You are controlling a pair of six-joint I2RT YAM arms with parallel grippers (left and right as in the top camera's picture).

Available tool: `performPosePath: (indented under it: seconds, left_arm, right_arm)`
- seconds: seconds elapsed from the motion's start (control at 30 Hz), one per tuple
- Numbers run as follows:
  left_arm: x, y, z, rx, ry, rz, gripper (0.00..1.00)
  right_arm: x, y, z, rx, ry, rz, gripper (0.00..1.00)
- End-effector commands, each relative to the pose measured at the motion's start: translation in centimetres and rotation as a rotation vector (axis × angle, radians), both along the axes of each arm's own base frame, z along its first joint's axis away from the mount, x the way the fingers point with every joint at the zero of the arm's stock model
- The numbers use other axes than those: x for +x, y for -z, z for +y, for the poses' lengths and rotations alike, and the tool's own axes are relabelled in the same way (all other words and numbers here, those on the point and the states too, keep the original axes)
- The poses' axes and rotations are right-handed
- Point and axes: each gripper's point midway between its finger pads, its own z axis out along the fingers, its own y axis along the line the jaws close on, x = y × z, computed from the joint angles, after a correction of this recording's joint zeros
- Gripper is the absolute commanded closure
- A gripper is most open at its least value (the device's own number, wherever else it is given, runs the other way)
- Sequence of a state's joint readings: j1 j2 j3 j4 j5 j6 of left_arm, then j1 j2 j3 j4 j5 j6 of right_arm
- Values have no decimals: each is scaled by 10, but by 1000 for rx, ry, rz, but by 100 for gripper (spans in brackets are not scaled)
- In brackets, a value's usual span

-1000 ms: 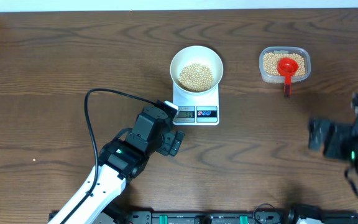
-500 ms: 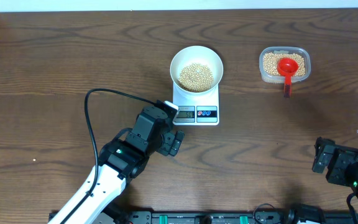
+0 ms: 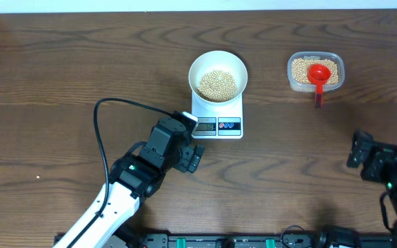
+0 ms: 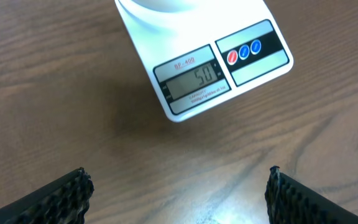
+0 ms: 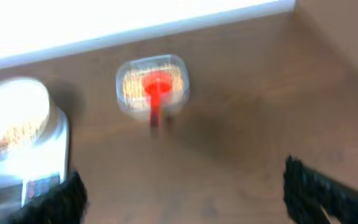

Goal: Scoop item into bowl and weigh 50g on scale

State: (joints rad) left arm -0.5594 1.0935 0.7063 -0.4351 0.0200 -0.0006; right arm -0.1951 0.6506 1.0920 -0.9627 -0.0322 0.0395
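Note:
The white bowl (image 3: 217, 66) stands on the white scale (image 3: 229, 110) at mid-table and holds a heap of tan beans (image 3: 217, 84). In the left wrist view the scale (image 4: 253, 68) shows a display reading 50, and only the bowl's underside (image 4: 160, 5) is in frame. My left gripper (image 3: 194, 140) (image 4: 179, 186) sits just in front of the scale, open and empty. My right gripper (image 3: 355, 151) (image 5: 182, 180) hangs open over bare table at the right, well short of the bowl (image 5: 14, 112) and the scale (image 5: 30, 180).
A clear plastic tub (image 3: 316, 71) (image 5: 152, 84) of beans stands at the back right. A red scoop (image 3: 318, 74) (image 5: 156, 90) rests in it, handle pointing toward the front. A black cable (image 3: 102, 138) loops beside the left arm.
The right arm drew back toward the right front, then rose a little toward the back; its view is blurred. The left arm, bowl and scale have not moved.

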Motion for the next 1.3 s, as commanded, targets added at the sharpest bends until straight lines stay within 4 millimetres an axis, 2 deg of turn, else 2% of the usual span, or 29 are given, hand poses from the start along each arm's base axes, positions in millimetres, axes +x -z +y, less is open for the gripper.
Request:
performPosePath:
  seconds: [0.0, 0.13, 0.37, 0.63, 0.87, 1.27]
  left_arm:
    - [4, -7, -2, -8, -4, -16, 9]
    - [4, -7, -2, -8, -4, -16, 9]
    - [4, -7, -2, -8, -4, -16, 9]
    - [4, -7, -2, -8, -4, -16, 9]
    - [4, -7, -2, -8, -4, -16, 9]
    - [4, -7, -2, -8, -4, -16, 9]
  right_arm:
    - [7, 32, 8, -3, -50, -52, 1]
    - [20, 66, 14, -21, -86, -180, 1]
    - [30, 120, 15, -52, -97, -341, 1]
    - [31, 155, 14, -71, -97, -434, 1]
    - [29, 153, 9, -85, -61, -439, 1]
    - [30, 155, 18, -74, -98, -431, 1]
